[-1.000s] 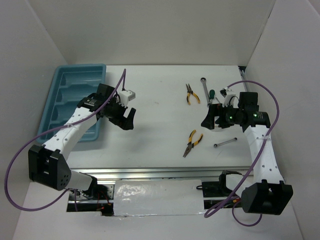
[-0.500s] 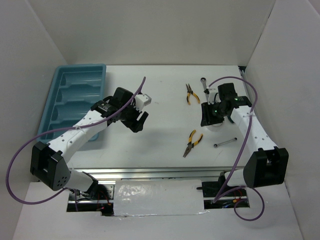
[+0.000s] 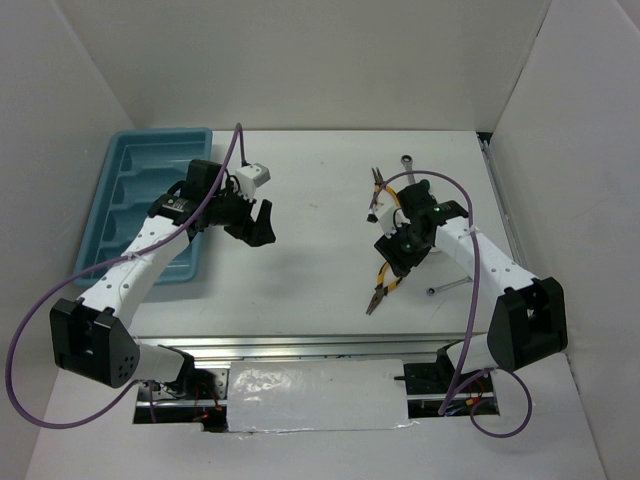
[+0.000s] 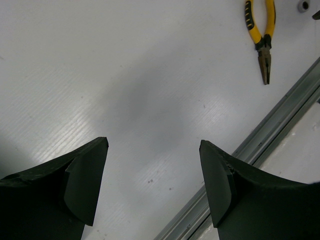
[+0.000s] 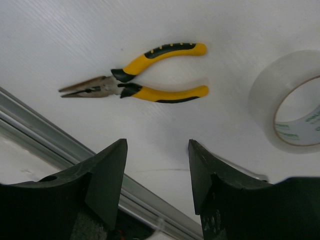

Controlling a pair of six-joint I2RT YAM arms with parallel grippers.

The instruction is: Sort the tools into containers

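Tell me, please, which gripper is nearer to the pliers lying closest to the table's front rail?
Right. The right gripper hovers open right by those pliers, while the left gripper hangs far across the table, next to the blue tray.

- The tray (image 3: 160, 136) is set at the far left corner of the bench, with its long side along the left edge.
- The far pliers (image 3: 377, 180) are laid right of the middle, toward the far edge.
- The far wrench (image 3: 408, 160) is laid just right of them, partly hidden under the right arm.
- The near pliers (image 3: 383, 285) are laid right of the middle, toward the near edge, well apart from the tray.
- The near wrench (image 3: 447, 286) is laid just right of the near pliers.
- The tape ring (image 5: 292, 100) is seen near the handles of the near pliers, not touching them.
- The left gripper (image 3: 258, 225) is held over the bench, just right of the tray.
- The right gripper (image 3: 392, 252) is held between the two pliers.
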